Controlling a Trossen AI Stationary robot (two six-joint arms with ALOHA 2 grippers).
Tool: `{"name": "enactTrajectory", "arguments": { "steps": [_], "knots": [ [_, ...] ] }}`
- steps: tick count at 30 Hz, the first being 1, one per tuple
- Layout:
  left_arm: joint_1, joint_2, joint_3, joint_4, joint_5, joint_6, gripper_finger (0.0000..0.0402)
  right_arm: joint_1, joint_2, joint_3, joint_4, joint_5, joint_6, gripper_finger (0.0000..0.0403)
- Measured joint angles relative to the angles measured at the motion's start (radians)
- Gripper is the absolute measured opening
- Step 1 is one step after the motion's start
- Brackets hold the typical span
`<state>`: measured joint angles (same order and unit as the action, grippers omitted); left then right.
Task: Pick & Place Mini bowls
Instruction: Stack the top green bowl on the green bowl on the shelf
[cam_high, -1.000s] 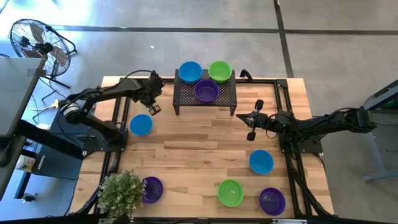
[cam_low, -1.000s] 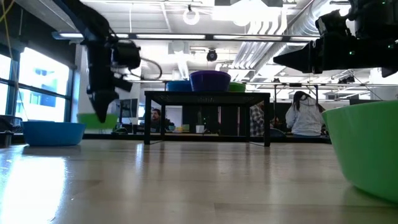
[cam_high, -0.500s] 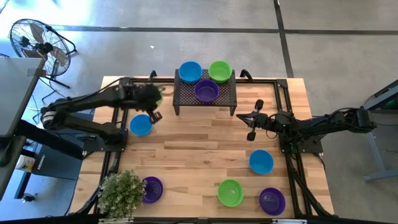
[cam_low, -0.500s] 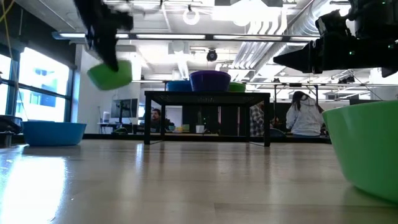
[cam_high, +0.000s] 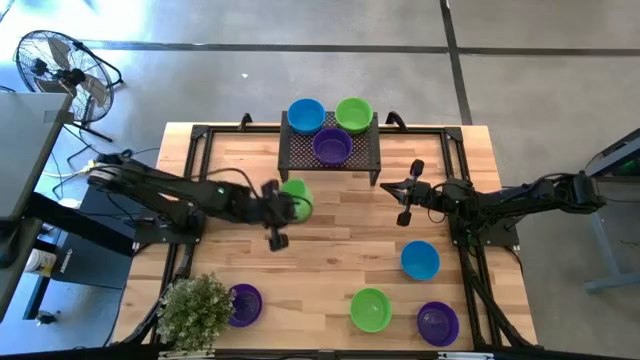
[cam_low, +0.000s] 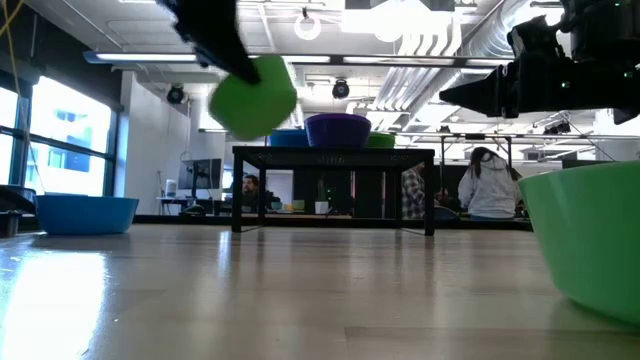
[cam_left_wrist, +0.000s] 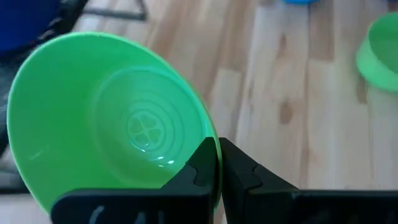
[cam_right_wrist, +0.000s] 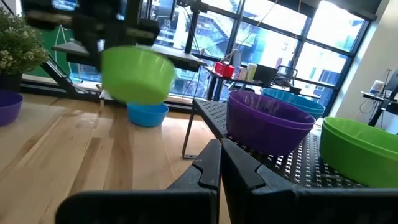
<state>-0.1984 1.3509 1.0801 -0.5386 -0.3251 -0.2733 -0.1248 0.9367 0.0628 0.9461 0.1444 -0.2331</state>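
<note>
My left gripper (cam_high: 284, 206) hangs over the table's middle, in front of the black rack (cam_high: 300, 160), shut on a green mini bowl (cam_high: 297, 198). That bowl floats tilted above the tabletop in the low view (cam_low: 253, 96) and shows its inside in the left wrist view (cam_left_wrist: 106, 118). A blue (cam_high: 306, 115), a green (cam_high: 354, 114) and a purple bowl (cam_high: 332, 146) stand on the rack. My right gripper (cam_high: 403, 193) waits shut and empty right of the rack. My left gripper pinches the green bowl's rim (cam_left_wrist: 210, 138), one finger (cam_left_wrist: 200, 169) inside the bowl and the other (cam_left_wrist: 241, 173) outside its wall. The fingers slant down from the table's left. The bowl is lifted clear and tilted, its opening turned back toward the wrist.
A blue bowl (cam_low: 85, 212) rests on the table at the left, under my left arm. Near the front stand a purple bowl (cam_high: 243, 304) beside a potted plant (cam_high: 194, 310), a green bowl (cam_high: 370, 309), a purple bowl (cam_high: 438, 323) and a blue bowl (cam_high: 420, 260).
My left gripper has swung from the far left, beside the rack, toward the table's middle and near side, rising and turning as it went. The green bowl has gone with it, lifted from just above the table to above rack height, and tipped.
</note>
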Motion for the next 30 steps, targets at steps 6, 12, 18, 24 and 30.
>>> {"name": "enactTrajectory", "arguments": {
  "steps": [6, 12, 18, 24, 30],
  "knots": [
    [0.004, 0.193, 0.029, 0.214, 0.023, 0.075, 0.0001, 0.000, 0.004, 0.000, 0.002, -0.003, 0.008, 0.0000],
    [0.031, 0.355, 0.141, 0.171, 0.008, 0.132, 0.0001, 0.000, 0.010, 0.000, 0.010, -0.005, 0.008, 0.0000],
    [0.070, 0.465, 0.236, 0.181, 0.032, 0.176, 0.0001, 0.000, 0.018, 0.001, 0.010, -0.003, 0.008, 0.0000],
    [0.090, 0.532, 0.288, 0.176, 0.066, 0.207, 0.0001, 0.000, 0.018, 0.001, 0.013, -0.004, 0.007, 0.0000],
    [0.090, 0.535, 0.288, 0.166, 0.084, 0.199, 0.0001, 0.000, 0.018, 0.001, 0.017, -0.005, 0.005, 0.0000]
  ]
}}
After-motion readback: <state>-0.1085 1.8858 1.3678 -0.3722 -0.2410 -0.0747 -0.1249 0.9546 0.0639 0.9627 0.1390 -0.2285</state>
